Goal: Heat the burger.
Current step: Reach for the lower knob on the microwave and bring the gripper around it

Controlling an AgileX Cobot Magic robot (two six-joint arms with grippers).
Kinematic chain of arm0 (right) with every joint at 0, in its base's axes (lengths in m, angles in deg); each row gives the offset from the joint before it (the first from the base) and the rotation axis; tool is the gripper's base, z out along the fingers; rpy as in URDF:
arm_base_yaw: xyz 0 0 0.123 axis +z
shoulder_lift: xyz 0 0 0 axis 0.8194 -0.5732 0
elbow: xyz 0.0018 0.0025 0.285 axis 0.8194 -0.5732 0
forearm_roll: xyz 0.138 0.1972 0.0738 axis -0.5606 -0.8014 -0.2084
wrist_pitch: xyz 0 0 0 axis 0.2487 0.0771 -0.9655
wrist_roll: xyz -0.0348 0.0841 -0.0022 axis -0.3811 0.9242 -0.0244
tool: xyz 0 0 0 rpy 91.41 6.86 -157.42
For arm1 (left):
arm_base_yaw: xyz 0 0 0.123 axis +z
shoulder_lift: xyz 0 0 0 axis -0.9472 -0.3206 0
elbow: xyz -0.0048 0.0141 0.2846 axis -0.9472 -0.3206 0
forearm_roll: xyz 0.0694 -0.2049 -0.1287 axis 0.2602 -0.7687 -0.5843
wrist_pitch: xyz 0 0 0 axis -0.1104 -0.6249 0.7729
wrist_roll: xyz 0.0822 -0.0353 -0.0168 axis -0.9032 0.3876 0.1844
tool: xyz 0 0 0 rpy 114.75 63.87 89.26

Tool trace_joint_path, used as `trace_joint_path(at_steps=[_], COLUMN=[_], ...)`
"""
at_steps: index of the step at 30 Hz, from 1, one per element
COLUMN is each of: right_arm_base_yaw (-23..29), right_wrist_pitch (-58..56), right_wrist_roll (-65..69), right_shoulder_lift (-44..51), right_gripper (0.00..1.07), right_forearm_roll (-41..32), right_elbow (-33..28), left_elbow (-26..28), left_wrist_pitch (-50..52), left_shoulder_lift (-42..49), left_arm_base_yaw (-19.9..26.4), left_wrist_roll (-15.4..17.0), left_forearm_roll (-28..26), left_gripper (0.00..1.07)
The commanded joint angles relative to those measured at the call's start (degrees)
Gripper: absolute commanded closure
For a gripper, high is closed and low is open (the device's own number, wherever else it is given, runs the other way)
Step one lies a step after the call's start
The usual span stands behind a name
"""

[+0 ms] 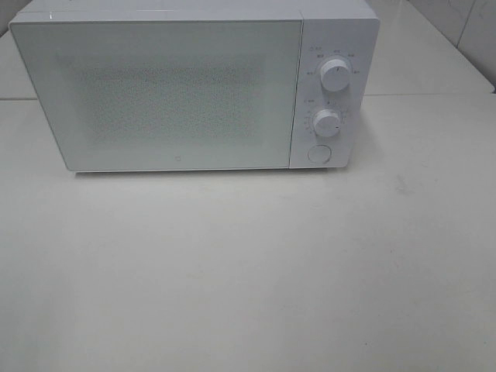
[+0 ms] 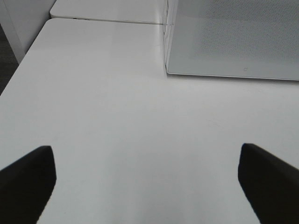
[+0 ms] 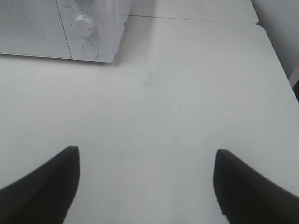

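a white microwave [image 1: 155, 93] stands at the back of a white table [image 1: 248, 271], its door [image 1: 155, 147] closed. two knobs [image 1: 335, 75] and a round button [image 1: 318, 153] sit on its right panel. the burger shows in no view; the door's dotted window is too cloudy to tell whether it lies inside. the left gripper [image 2: 145, 154] hangs over bare table near the microwave's left front corner, jaws spread wide and empty. the right gripper [image 3: 145, 153] hangs over bare table near the knob side, jaws also wide and empty.
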Motion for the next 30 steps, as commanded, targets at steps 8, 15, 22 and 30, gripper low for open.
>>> trace_joint_path(at_steps=[8,15,22,30], right_arm_base_yaw=[-0.11,0.11,0.11,0.11], right_wrist_pitch=[0.86,0.97,7.05,18.45], right_wrist_roll=[0.29,0.29,0.29,0.29], right_shoulder_lift=[1.32,0.69,-2.98,-9.34], right_gripper=[0.31,0.31,0.31,0.31], right_forearm_roll=[-0.11,-0.17,-0.23,-0.17], right_elbow=[-0.11,-0.11,1.72,1.32], left_elbow=[-0.06,-0.06,-0.06,-0.06], left_wrist_pitch=[0.11,0.11,0.11,0.11], left_shoulder_lift=[1.26,1.26,1.26,1.26], left_arm_base_yaw=[0.17,0.17,0.17,0.17], left_wrist_roll=[0.52,0.52,0.52,0.52], left_forearm_roll=[-0.4,-0.4,-0.4,-0.4], left_gripper=[0.08,0.08,0.08,0.09])
